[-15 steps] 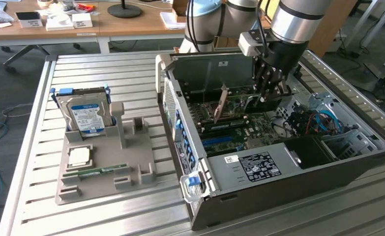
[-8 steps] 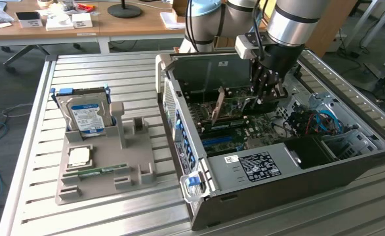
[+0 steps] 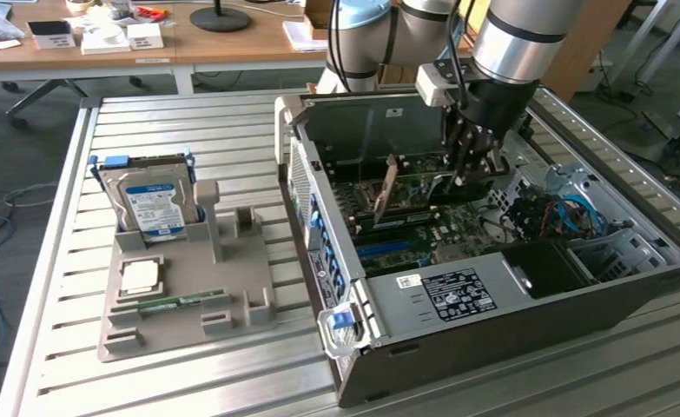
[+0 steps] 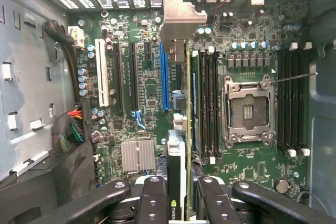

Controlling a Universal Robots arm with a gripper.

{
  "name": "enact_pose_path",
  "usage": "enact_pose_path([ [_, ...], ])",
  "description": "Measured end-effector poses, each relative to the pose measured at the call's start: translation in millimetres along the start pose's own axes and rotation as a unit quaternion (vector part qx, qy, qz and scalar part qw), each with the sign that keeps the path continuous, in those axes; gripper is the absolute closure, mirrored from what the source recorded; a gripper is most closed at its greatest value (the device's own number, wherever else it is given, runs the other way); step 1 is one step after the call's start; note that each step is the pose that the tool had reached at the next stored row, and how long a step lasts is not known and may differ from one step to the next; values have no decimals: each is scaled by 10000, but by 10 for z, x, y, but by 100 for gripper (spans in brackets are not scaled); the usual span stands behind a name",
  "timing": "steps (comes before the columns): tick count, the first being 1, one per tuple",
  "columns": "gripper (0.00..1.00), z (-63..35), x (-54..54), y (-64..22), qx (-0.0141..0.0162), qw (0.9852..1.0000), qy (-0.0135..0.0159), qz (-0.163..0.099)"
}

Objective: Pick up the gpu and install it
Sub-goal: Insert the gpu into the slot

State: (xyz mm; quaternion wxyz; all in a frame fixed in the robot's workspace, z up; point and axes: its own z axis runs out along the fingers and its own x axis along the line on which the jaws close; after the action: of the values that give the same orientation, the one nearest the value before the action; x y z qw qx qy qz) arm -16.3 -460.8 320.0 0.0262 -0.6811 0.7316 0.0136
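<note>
At the exterior view's left, on the slatted metal table (image 3: 50, 365), you have the grey parts fixture (image 3: 241, 261). A hard drive (image 3: 148, 204) with a blue and white label stands upright at its back. A square CPU (image 3: 141, 276) lies flat in front of the drive, and a narrow green RAM stick (image 3: 172, 304) lies nearer the front edge.

Further right sits the open computer case (image 3: 491, 347) with its side panel off and the motherboard (image 4: 147, 56) exposed. Your arm (image 3: 519, 39) comes down from the top of the exterior view into the case, and the gripper (image 3: 470, 178) hangs low over the board, toward the case's far wall.

In the wrist view, the gpu (image 4: 187, 124) stands on edge, running straight out from between the fingers (image 4: 152, 192) toward the vented rear wall of the case. Its metal bracket (image 4: 176, 14) is at that wall. The jaws are clamped on the gpu, one finger against each face at the end away from the bracket. A green logo shows on the dark face, just beside one finger.

The card stands over the board between the long blue slot (image 4: 165, 77) and the nearer bank of black memory slots (image 4: 207, 103), parallel to both. The empty CPU socket (image 4: 248, 109) lies beyond that bank. You cannot tell from these views whether the card's lower edge is already seated in a slot or still just above it
</note>
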Motion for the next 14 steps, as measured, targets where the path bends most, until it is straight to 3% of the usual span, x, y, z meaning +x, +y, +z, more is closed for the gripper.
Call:
enact_pose_path([
  [14,73,21,1,0,0,10000,0,0],
])
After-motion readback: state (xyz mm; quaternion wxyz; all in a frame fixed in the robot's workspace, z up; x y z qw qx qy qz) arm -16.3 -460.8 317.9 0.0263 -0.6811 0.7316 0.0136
